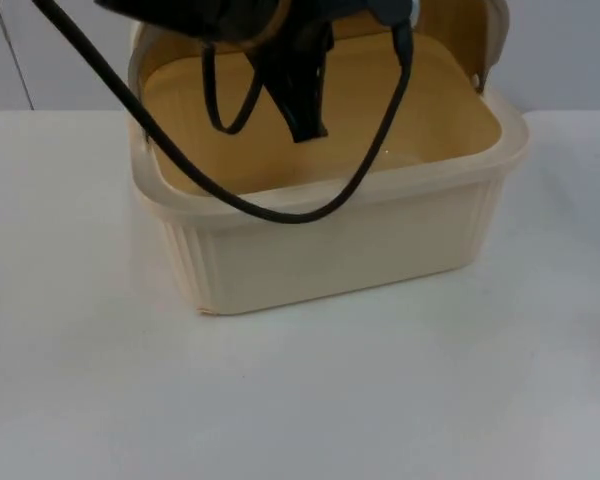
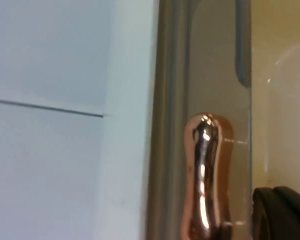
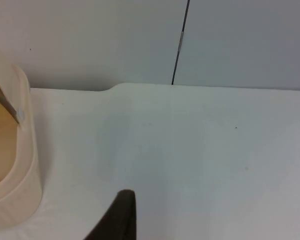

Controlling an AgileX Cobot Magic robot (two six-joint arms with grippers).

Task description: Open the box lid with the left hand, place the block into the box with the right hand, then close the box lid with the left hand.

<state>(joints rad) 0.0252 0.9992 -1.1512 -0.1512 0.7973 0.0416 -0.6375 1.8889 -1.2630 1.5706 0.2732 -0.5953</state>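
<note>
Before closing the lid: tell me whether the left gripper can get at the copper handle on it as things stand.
Probably yes. The left gripper hangs over the open box, and its wrist view shows the copper handle on the raised lid right beside a fingertip, nothing between them.

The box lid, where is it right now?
The lid stands swung up behind the cream box, at the far side of the white table by the grey wall. The left gripper hangs over the open box.
</note>
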